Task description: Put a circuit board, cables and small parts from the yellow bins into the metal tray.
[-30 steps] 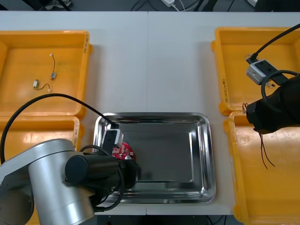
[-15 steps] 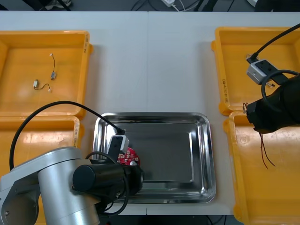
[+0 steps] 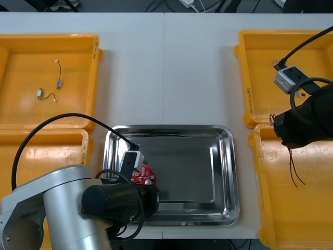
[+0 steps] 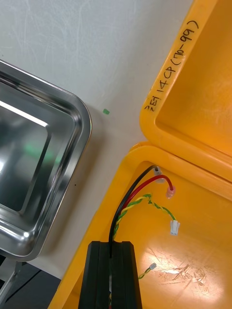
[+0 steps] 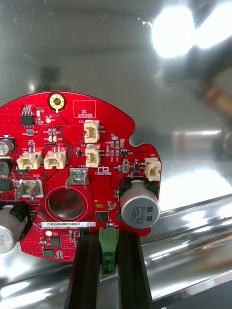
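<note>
We set the circuit board (image 5: 72,164) into the tray (image 3: 171,128), left gripper (image 5: 108,241) clamped on it, release next; right gripper (image 4: 110,248) pinches cables (image 4: 145,186) above its bin (image 4: 193,231)

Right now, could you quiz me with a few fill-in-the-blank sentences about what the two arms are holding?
1. The left gripper is shut on a round ___ circuit board.
2. The shiny tray below that board is made of ___.
3. The right gripper is shut on cables above a ___ bin.
Missing words: red; metal; yellow.
</note>
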Controlling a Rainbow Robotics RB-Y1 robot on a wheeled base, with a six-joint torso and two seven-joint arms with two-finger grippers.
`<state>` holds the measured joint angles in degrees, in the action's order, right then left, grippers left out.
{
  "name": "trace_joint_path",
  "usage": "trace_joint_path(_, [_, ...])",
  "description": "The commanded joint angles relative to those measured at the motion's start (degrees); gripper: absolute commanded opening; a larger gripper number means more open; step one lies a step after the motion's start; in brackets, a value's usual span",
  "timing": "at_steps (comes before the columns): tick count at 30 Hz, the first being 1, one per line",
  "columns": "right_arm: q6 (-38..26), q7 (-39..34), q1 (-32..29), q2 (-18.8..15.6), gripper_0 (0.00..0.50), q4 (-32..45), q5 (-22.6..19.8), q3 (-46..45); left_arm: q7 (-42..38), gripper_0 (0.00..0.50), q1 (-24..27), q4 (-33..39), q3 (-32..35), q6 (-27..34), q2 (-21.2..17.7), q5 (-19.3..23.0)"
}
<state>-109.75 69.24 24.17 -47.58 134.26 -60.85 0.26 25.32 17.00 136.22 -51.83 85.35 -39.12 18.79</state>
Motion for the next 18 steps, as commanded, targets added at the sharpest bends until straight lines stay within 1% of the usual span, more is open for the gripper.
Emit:
trace_joint_path(1, [-0.2, -1.0, 1.9, 0.4, 0.000, 1.6, -0.3, 0.3, -4.9, 0.163, 0.4, 0.6, -1.3, -1.4, 1.2, -1.1])
trace_joint_path(2, [-0.2, -1.0, 1.8, 0.3, 0.000, 1.6, -0.3, 0.3, -4.9, 0.188, 0.3, 0.6, -1.3, -1.5, 1.2, -1.2])
trace_joint_path(3, [-0.2, -1.0, 1.8, 0.3, 0.000, 1.6, -0.4, 0.3, -4.9, 0.251, 0.2, 0.6, -1.3, -1.7, 1.1, -1.5])
trace_joint_path(4, [-0.2, -1.0, 1.8, 0.3, 0.000, 1.6, -0.5, 0.3, -4.9, 0.325, 0.1, 0.6, -1.4, -1.8, 1.2, -1.7])
trace_joint_path(6, [-0.2, -1.0, 1.8, 0.3, 0.000, 1.6, -0.6, 0.3, -5.1, 0.419, 0.1, 0.6, -1.9, -2.0, 1.1, -2.6])
trace_joint_path(7, [-0.2, -1.1, 1.8, 0.3, 0.000, 1.6, -0.6, 0.3, -5.2, 0.440, 0.1, 0.6, -2.0, -2.2, 1.1, -2.8])
trace_joint_path(10, [-0.2, -1.0, 1.8, 0.3, 0.000, 1.6, -0.8, 0.3, -5.5, 0.483, 0.1, 0.6, -2.2, -2.3, 1.1, -2.9])
trace_joint_path(12, [-0.2, -1.0, 1.8, 0.3, 0.000, 1.6, -0.9, 0.3, -5.5, 0.500, 0.1, 0.6, -2.1, -2.4, 1.1, -3.0])
trace_joint_path(18, [-0.2, -1.0, 1.9, 0.4, 0.000, 2.1, -1.5, 0.3, -5.7, 0.500, 0.0, 0.6, -2.1, -3.0, 1.1, -3.1])
